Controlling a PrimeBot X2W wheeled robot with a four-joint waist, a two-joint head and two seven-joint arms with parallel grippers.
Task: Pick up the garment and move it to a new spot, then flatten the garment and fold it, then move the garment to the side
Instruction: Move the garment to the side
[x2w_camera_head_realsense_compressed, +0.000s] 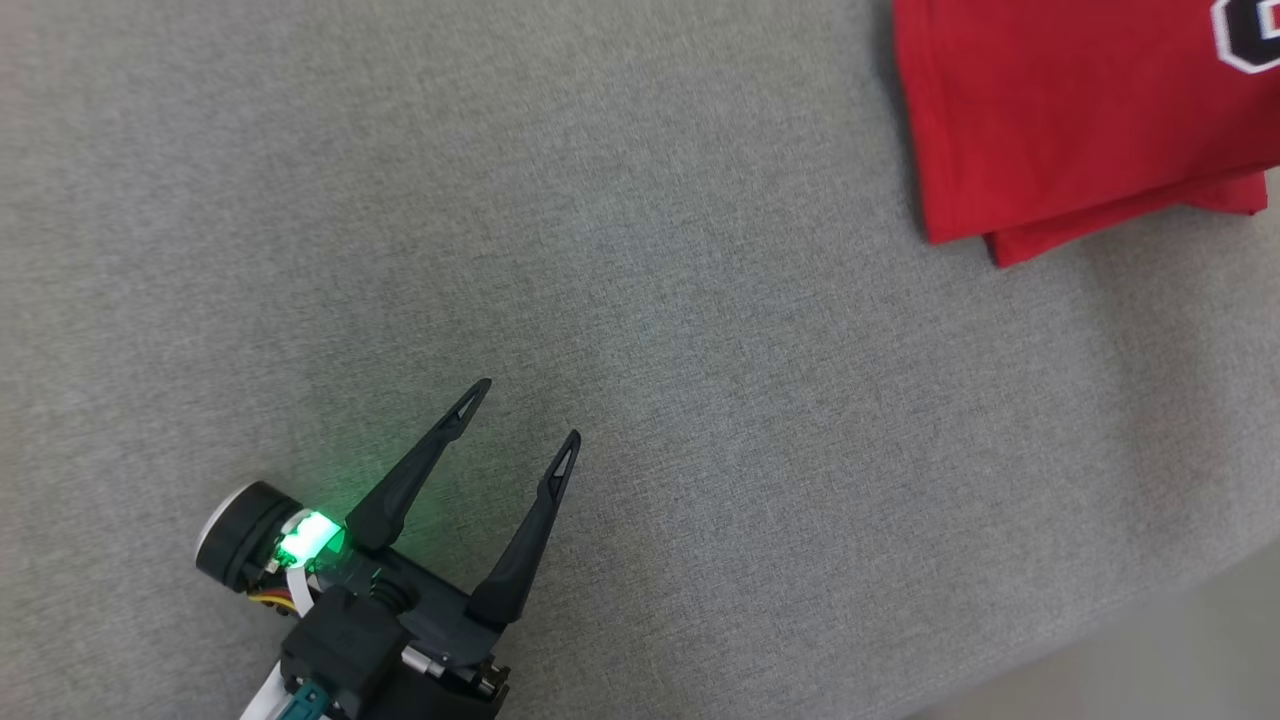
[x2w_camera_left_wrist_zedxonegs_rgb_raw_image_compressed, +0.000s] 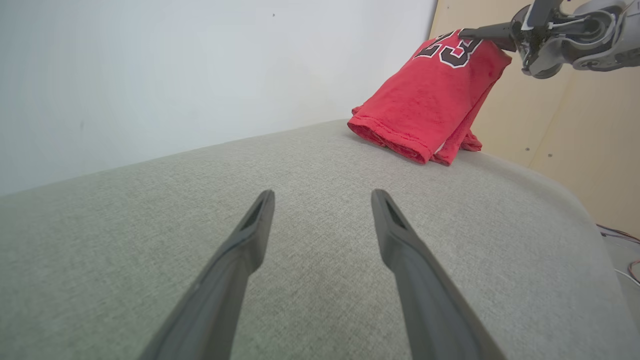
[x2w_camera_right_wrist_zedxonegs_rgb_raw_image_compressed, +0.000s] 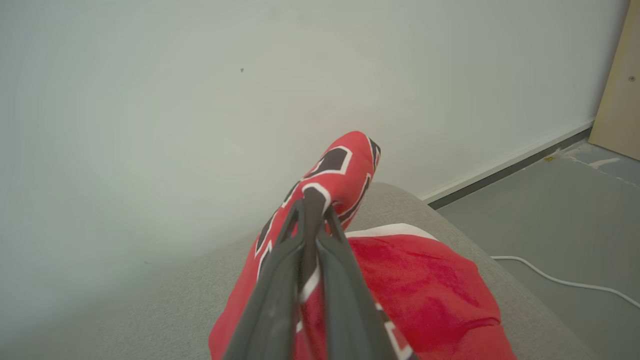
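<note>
Red cloth, the garment (x2w_camera_head_realsense_compressed: 1070, 110), lies at the upper right of the head view on the grey fabric top (x2w_camera_head_realsense_compressed: 640, 300); it is folded, with two layered edges showing at its lower corner, and a scrap of dark, white-edged print sits at the frame's right edge.

In the left wrist view the garment's near hem rests on the top close to the far rounded edge; its other end is raised, and the cloth slopes down from there in a drape. The right gripper (x2w_camera_left_wrist_zedxonegs_rgb_raw_image_compressed: 465, 33) comes in from the upper right and meets the raised end just beside the printed "23"; in its own wrist view the two dark fingers (x2w_camera_right_wrist_zedxonegs_rgb_raw_image_compressed: 280, 280) are pressed together with red printed cloth pinched between them, and a hump of cloth stands up past the tips. More of the garment lies below and to the right of the fingers, with a white band along its far edge.

The left gripper (x2w_camera_head_realsense_compressed: 530, 411) is at the lower left of the head view, well apart from the garment; its fingers are spread wide with nothing between them, over bare grey fabric; the tips do not touch the top. A green light (x2w_camera_head_realsense_compressed: 312, 535) glows at its base.

A pale wall (x2w_camera_right_wrist_zedxonegs_rgb_raw_image_compressed: 150, 100) stands behind the top; a white cable (x2w_camera_right_wrist_zedxonegs_rgb_raw_image_compressed: 550, 277) lies on the floor (x2w_camera_right_wrist_zedxonegs_rgb_raw_image_compressed: 550, 210); a wood panel (x2w_camera_left_wrist_zedxonegs_rgb_raw_image_compressed: 575, 125) is to the right.
</note>
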